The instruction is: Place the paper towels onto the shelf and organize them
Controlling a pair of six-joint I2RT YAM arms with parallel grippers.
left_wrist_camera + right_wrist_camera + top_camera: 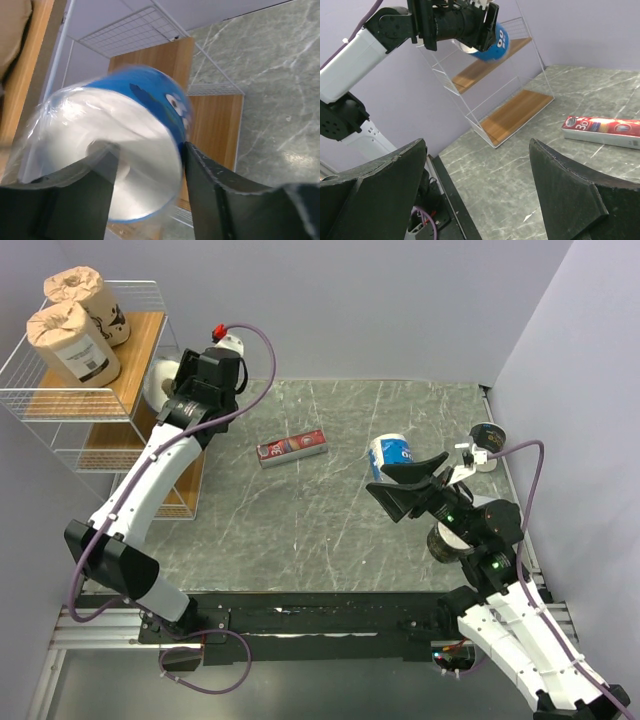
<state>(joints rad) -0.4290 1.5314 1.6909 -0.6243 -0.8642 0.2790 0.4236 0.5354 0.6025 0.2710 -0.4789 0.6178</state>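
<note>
The left gripper (150,156) is opening to let go of a short blue-and-white paper towel roll (135,100). Its black fingers (210,192) are parting, one by the hollow core and the other at the roll's blue side. The roll is a stubby cylinder in glossy, crinkled clear film, with a cartoon eye printed on its blue side. Just beyond it stands the tiered white wire rack shelf (145,340), made of thin wire grid walls around smooth, light wooden boards. Two of these boards lie bare below this roll in the left wrist view. Whether the roll touches the wire cannot be told. On the top board, up and to the left of this gripper, stand two kraft-brown paper-wrapped rolls with black print (72,340), on end and touching each other, their crumpled tops showing the cores. The right gripper (477,150) hangs with its broad, matte black fingers spread wide apart and nothing between them. Just ahead of it, a second blue-and-white roll (390,455) sits on the table. A flat red rectangular box (291,448) lies farther ahead and to the left. A dark roll (488,438) sits off to its right, near the wall. The table (330,530) is grey-green stone-patterned with pale veins, enclosed by plain lilac walls (400,300).
</note>
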